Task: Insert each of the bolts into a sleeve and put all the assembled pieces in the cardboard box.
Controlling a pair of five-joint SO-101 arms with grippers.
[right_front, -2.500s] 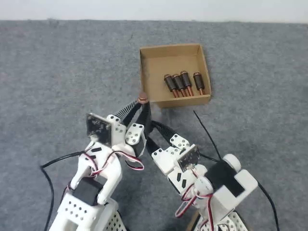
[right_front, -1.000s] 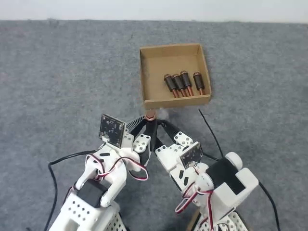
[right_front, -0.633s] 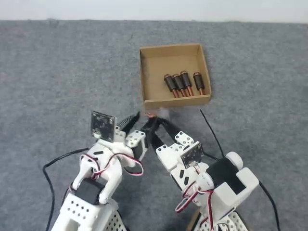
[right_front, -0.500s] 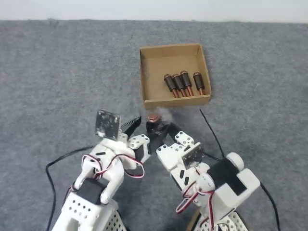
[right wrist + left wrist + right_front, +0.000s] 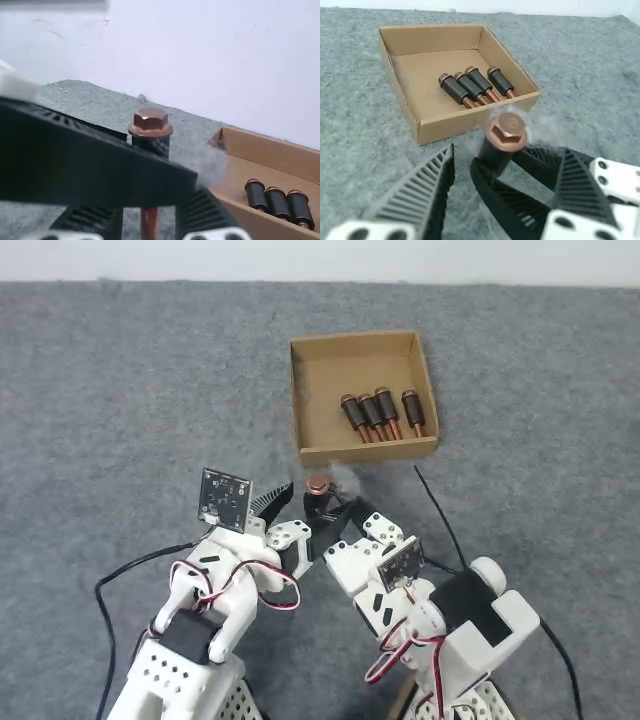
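A black sleeve with a copper bolt in it stands upright in my right gripper, which is shut on the sleeve just short of the cardboard box. The bolt's hex head sticks out on top and its shank hangs below. My left gripper is open beside the piece, and its ribbed fingers do not touch it. Several assembled pieces lie side by side in the box.
Grey carpet covers the table. A black cable runs from the right arm toward the box's near right corner. Another cable loops left of the left arm. A white wall stands behind the box.
A second ago both grippers met at the piece. The left gripper has since opened. The right gripper still holds the piece in front of the box.
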